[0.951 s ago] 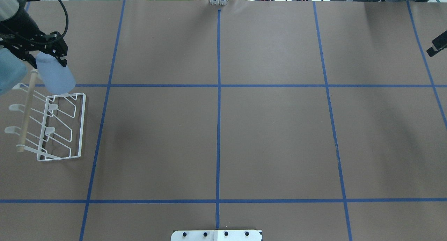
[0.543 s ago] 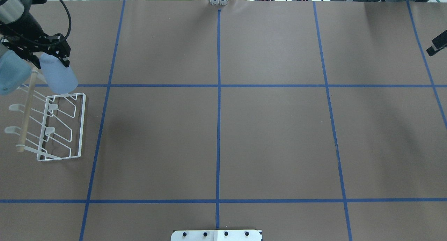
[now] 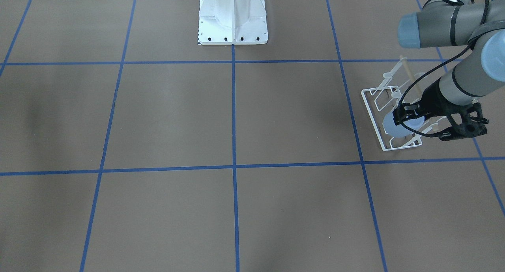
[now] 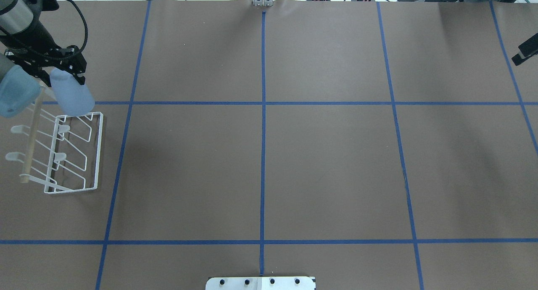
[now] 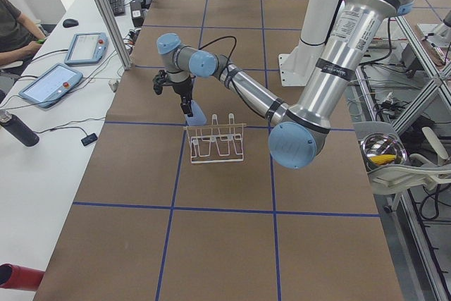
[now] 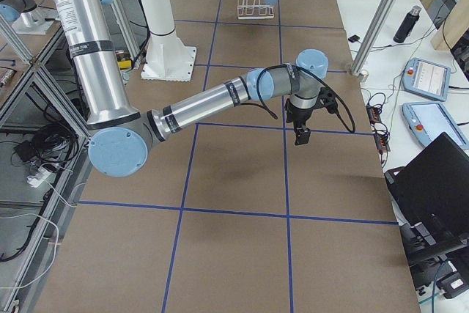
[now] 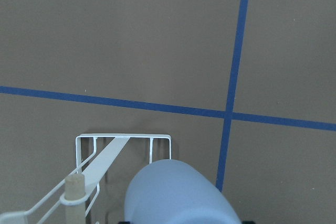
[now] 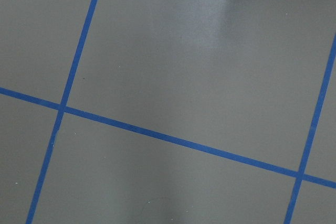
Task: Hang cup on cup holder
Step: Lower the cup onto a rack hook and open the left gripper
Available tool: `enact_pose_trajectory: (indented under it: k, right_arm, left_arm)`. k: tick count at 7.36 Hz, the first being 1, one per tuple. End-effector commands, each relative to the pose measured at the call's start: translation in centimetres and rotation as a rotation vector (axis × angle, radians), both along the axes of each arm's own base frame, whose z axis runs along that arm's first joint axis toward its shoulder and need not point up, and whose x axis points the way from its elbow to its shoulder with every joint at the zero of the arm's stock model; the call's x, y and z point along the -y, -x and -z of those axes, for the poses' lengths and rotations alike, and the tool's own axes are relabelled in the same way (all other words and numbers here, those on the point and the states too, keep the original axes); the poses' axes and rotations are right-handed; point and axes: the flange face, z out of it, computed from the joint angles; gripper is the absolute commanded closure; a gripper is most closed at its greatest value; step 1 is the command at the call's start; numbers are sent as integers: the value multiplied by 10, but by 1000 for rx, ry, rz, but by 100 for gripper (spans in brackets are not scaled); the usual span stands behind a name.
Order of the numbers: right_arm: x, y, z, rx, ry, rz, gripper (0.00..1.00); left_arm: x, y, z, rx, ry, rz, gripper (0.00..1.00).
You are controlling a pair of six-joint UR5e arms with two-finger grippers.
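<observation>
Light-blue cup [image 4: 72, 97]: you'll see it clamped in the left gripper [image 4: 62, 72], tilted over the cup holder's [image 4: 60, 156] far end. Right gripper [image 4: 523, 54]: jaws indiscernible.

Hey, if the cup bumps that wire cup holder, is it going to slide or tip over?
Probably slides: the cup holder is thin open wire, so likely light, with nothing visibly pinning it. Tipping seems less likely: its rectangular base is wide.
</observation>
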Motion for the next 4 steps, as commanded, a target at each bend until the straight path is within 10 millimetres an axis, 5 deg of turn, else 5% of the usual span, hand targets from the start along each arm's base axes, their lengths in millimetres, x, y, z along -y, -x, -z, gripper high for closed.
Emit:
enact_pose_trajectory:
  k: [1, 2, 4]
  right_arm:
    - [1, 1, 1, 1, -1, 1, 0]
    - [0, 2, 2, 1, -2, 2, 0]
    - [0, 3, 1, 1, -1, 4, 0]
  left_arm:
    - [-4, -6, -7, 9, 4, -15, 100]
    - [-5, -7, -9, 11, 2, -21, 84]
    - [-6, -7, -12, 14, 3, -23, 31]
